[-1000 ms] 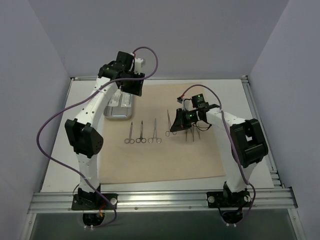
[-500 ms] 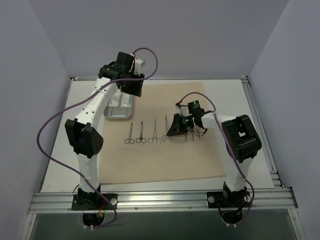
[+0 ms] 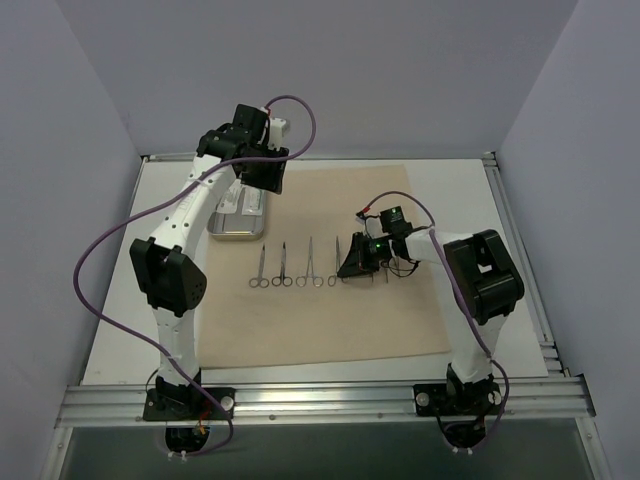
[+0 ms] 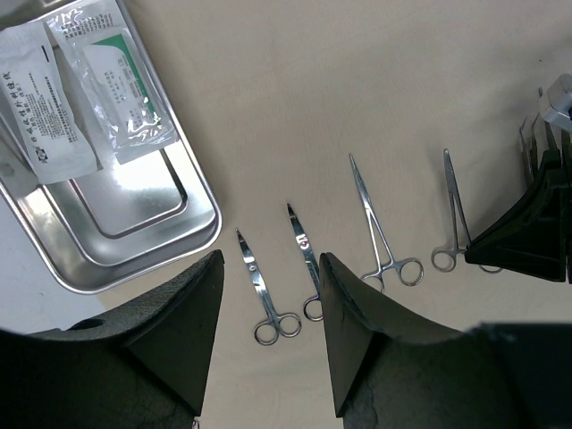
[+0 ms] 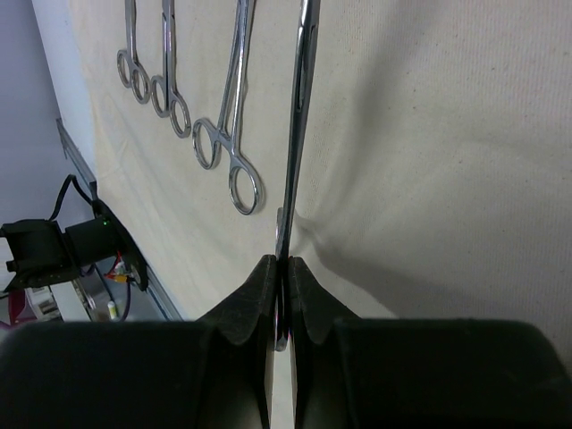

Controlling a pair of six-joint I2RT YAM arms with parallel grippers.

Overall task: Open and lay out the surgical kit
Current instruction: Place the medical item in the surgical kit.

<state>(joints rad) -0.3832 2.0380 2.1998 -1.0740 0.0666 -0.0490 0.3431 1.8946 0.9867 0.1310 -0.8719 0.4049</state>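
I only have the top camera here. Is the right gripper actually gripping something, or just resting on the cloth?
Observer: The right wrist view shows the right gripper shut on a thin steel instrument, its shaft pointing away from the wrist.
Operator: What's in the steel tray? The left arm partly blocks it.
Observer: The left wrist view shows two clear packets lying in it.
Operator: And the left gripper?
Observer: Open, holding nothing.
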